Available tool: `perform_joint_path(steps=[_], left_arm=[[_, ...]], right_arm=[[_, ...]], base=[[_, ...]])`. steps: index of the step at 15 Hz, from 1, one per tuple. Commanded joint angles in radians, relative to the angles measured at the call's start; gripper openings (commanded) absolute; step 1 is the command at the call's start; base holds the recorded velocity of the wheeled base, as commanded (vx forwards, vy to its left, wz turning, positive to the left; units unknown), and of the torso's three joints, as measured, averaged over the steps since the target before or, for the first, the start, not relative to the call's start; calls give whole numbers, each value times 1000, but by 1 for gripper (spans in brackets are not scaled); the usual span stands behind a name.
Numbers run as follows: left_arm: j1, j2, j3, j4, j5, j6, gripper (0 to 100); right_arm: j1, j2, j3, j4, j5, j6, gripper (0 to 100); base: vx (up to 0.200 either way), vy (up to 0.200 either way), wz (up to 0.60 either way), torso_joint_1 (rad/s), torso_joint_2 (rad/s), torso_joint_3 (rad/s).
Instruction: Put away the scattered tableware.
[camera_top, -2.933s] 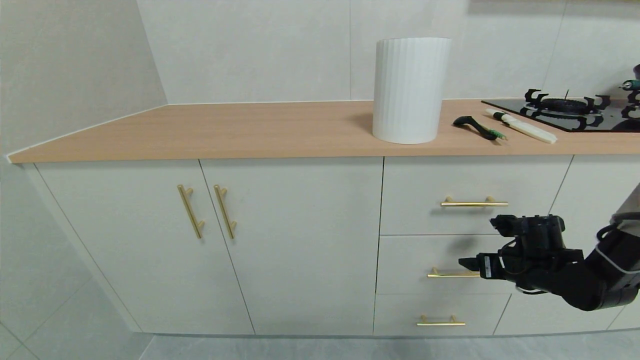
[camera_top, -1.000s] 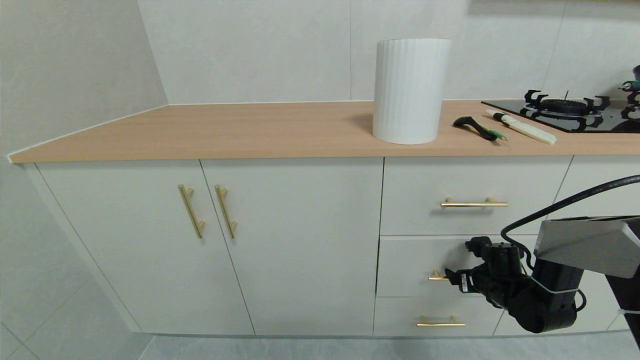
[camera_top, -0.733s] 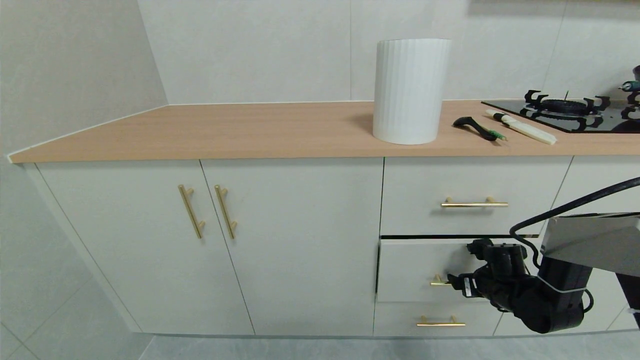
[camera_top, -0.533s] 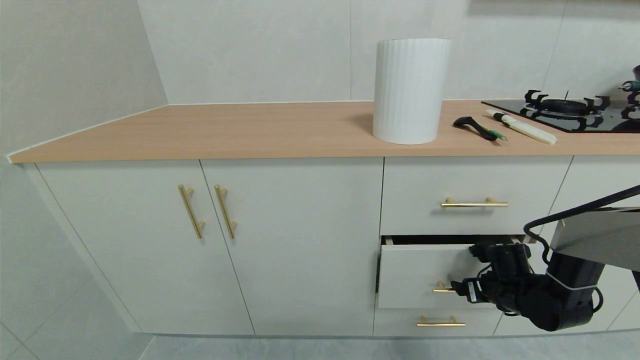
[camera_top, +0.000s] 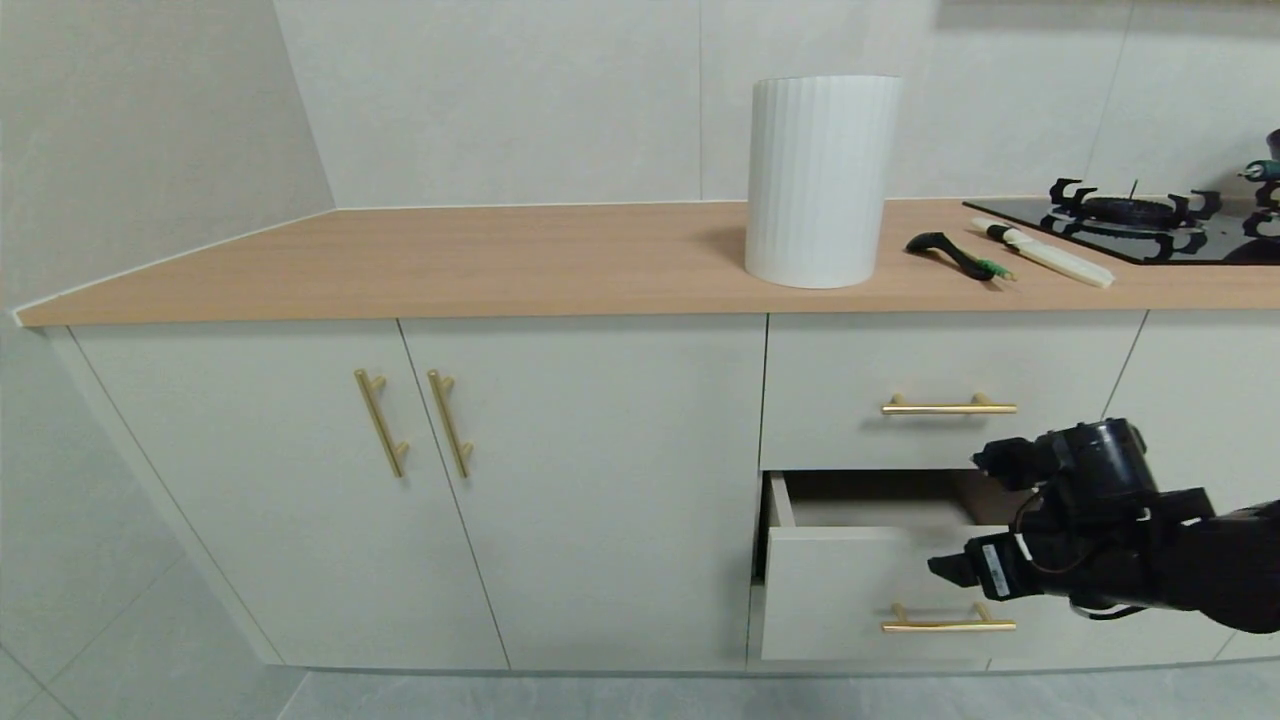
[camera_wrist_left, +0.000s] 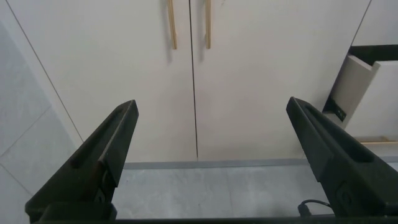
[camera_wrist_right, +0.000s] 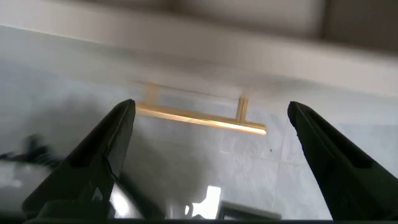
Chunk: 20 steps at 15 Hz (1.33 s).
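Drawn out since the earlier frames, the middle drawer (camera_top: 860, 585) now stands well open, its front forward of the cabinet face and its inside showing from above. Then it was shut, with my right gripper (camera_top: 950, 568) at its brass handle (camera_top: 948, 625). That gripper has since let go and risen, and it now hangs just above the handle, in front of the drawer front. The right wrist view shows its fingers spread wide on either side of the handle (camera_wrist_right: 199, 117), which lies beyond them and untouched, with nothing held between them. My left gripper (camera_wrist_left: 211, 107) is low and faces the double cupboard doors (camera_wrist_left: 193, 56) and the floor (camera_wrist_left: 205, 186). Its fingers are likewise spread wide and pinch nothing, and the open drawer (camera_wrist_left: 364, 68) shows off to one side. The tableware lies on the counter (camera_top: 450, 260): a black-handled utensil (camera_top: 958, 256) just beside the white ribbed canister (camera_top: 820, 180), and a cream utensil (camera_top: 1045, 252) near it, along the left edge of the hob (camera_top: 1130, 225). The two utensils lie close together but apart. The top drawer (camera_top: 850, 390) is shut.
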Motion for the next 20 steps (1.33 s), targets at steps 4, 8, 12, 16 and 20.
perform_joint_path(steps=[4, 8, 12, 16, 20], left_arm=[[0, 0, 0, 0, 0, 0, 100], [0, 0, 0, 0, 0, 0, 100], [0, 0, 0, 0, 0, 1, 100], [0, 0, 0, 0, 0, 1, 100], [0, 0, 0, 0, 0, 0, 100]], right_arm=[[52, -133, -19, -19, -1, 36, 100], [35, 85, -17, -236, -35, 93, 100], [16, 239, -17, -423, -87, 95, 100], [1, 290, -20, -466, -87, 92, 100], [1, 270, -10, -429, -87, 85, 100]], base=[[0, 0, 0, 0, 0, 0], [0, 0, 0, 0, 0, 0], [0, 0, 0, 0, 0, 0], [0, 0, 0, 0, 0, 0], [0, 0, 0, 0, 0, 0]])
